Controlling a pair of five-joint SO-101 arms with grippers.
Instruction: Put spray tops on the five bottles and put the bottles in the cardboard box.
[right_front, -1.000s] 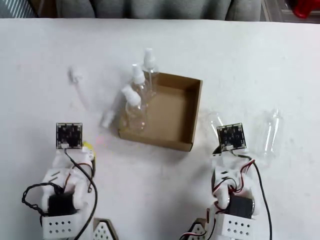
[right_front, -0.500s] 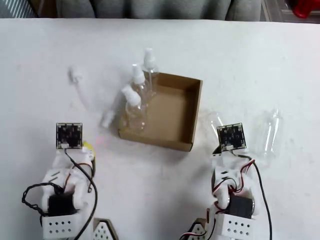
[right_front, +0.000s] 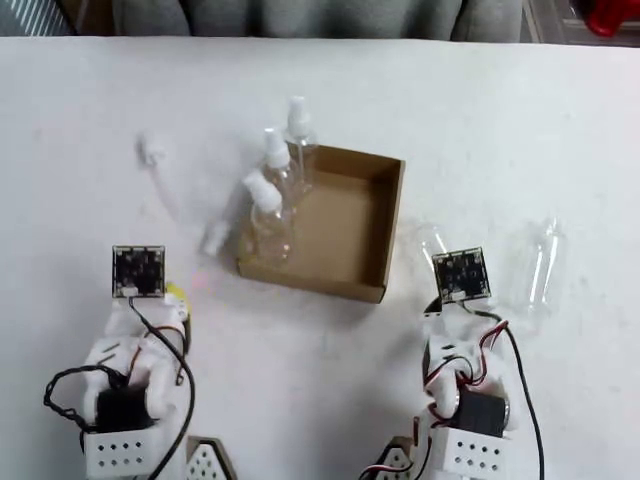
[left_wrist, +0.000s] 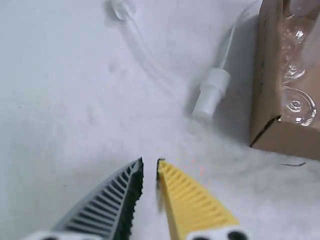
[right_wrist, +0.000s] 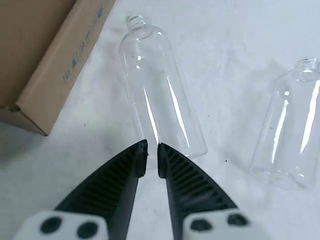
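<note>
As we look down from the high view, three capped clear plastic bottles (right_front: 270, 205) stand in the left side of the brown cardboard box (right_front: 345, 225). In the left wrist view, our left gripper (left_wrist: 150, 167) is closed and empty near a loose white spray top (left_wrist: 210, 95). In the right wrist view, our right gripper (right_wrist: 151, 150) is likewise closed at the base of an uncapped clear bottle (right_wrist: 162, 90) lying right of the box.

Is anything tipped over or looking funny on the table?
Yes. Two clear bottles lie on their sides beside the cardboard box, with no tops on. Two spray tops lie loose on the table at the box's other side. Nothing looks spilled.
</note>
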